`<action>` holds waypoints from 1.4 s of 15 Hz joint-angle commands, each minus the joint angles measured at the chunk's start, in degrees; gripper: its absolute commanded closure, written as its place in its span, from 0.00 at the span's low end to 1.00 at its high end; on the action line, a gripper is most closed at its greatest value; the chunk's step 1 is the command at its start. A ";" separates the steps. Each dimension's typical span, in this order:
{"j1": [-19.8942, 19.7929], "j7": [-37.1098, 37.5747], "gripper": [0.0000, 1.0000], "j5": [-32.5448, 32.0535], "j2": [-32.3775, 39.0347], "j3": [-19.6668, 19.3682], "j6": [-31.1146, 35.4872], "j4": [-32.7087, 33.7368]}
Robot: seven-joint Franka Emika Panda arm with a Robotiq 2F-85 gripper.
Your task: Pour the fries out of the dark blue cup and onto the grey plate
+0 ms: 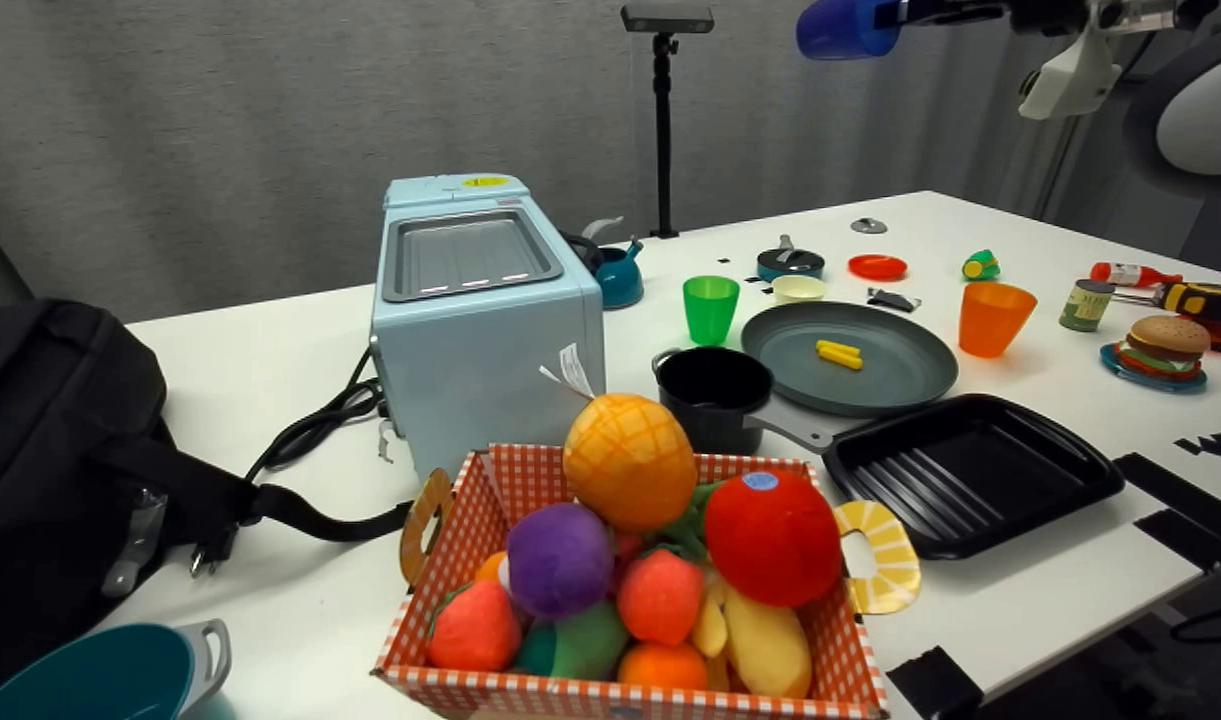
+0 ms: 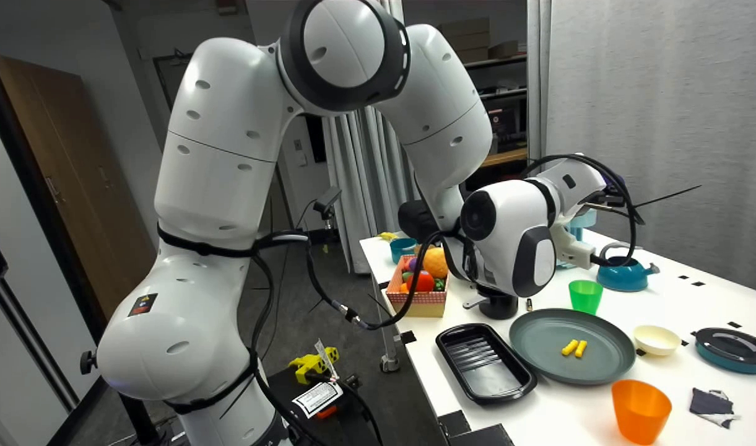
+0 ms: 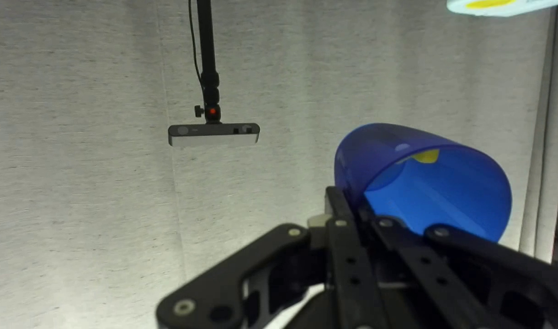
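High above the table, the dark blue cup (image 1: 838,30) lies tilted on its side in my gripper (image 3: 350,203). The fingers pinch the cup's wall at the rim, one inside and one outside, as the upside-down wrist view shows. A yellow piece of the fries (image 3: 427,156) is visible inside the cup, whose mouth faces toward the wrist camera. Two more yellow fries (image 1: 840,356) rest side by side near the middle of the grey plate (image 2: 535,337), in both exterior views. In an exterior view the arm hides most of the cup.
Around the plate stand the green cup (image 1: 710,310), the orange cup (image 1: 994,320), a black pot (image 1: 710,405) and the ridged black tray (image 2: 477,371). A pale bowl (image 2: 656,339), a fruit basket (image 1: 620,690) and a light blue machine (image 1: 485,350) are also on the table.
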 commanded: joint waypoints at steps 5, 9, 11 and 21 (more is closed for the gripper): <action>-0.39 7.63 0.99 -1.47 -0.23 -0.44 3.15 4.93; -0.62 11.08 0.99 -1.33 -0.29 -0.17 3.30 7.42; -0.82 12.76 0.99 -1.62 -0.53 -0.06 3.31 8.26; -1.40 20.50 0.99 -1.77 -1.69 0.54 3.28 11.21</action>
